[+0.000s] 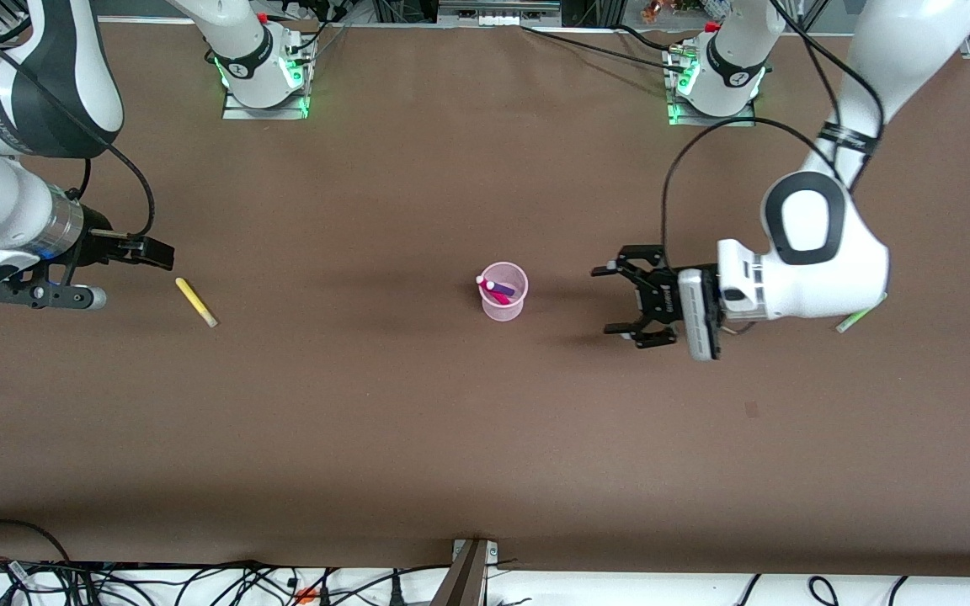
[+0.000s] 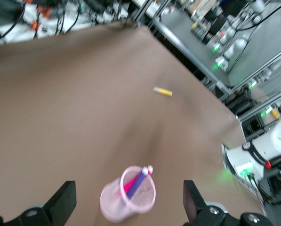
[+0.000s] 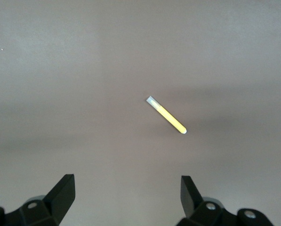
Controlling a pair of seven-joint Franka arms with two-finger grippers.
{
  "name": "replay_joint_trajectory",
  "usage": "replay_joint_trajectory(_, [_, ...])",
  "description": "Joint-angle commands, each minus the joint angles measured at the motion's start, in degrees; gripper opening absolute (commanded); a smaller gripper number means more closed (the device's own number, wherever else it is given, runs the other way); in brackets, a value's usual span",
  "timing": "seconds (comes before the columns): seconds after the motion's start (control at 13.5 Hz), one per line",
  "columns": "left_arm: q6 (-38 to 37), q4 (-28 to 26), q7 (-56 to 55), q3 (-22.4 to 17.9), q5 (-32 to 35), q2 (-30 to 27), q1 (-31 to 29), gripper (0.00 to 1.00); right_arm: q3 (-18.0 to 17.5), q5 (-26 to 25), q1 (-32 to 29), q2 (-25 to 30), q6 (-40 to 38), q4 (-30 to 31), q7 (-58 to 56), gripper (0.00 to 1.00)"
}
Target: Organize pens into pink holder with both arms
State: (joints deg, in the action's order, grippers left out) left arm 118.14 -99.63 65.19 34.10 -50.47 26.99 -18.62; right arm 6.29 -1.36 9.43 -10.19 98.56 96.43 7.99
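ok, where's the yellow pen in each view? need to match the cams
Front view: yellow pen lies flat on the table toward the right arm's end, beside the right claw.
Left wrist view: small, out on the bare table, well past the pink holder.
Right wrist view: mid-picture, lying diagonally, ahead of the open claw fingers.
Shared landmark: the brown table surface; the holder shows only in the front and left wrist views.

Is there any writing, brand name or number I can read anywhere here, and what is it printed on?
"WANDE...": pale lettering on the dark band of the right arm, cut short where the band curves away; only those first letters read.
Round marks on the two arm bases: too small to read.
The pens and the pink holder: no writing visible.
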Motion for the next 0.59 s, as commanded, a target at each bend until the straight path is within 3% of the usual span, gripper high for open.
replay_joint_trajectory(0.0, [-7.5, 4.0, -11.4, -2.4, 9.3, 0.1, -1.1, 1.0, 1.1, 0.6, 0.4, 1.3, 0.1, 1.2, -0.9, 0.99])
replay_joint_trajectory(0.15, [-15.8, 9.9, -19.0, -6.0, 19.0, 1.3, -0.5, 1.0, 1.2, 0.6, 0.4, 1.8, -0.6, 1.1, -0.7, 0.99])
replay_joint_trajectory(0.52, [-34.2, 19.5, -35.6, -9.2, 36.9, 1.7, -0.2, 1.0, 1.4, 0.7, 0.4, 2.3, -0.6, 1.0, -0.5, 0.99])
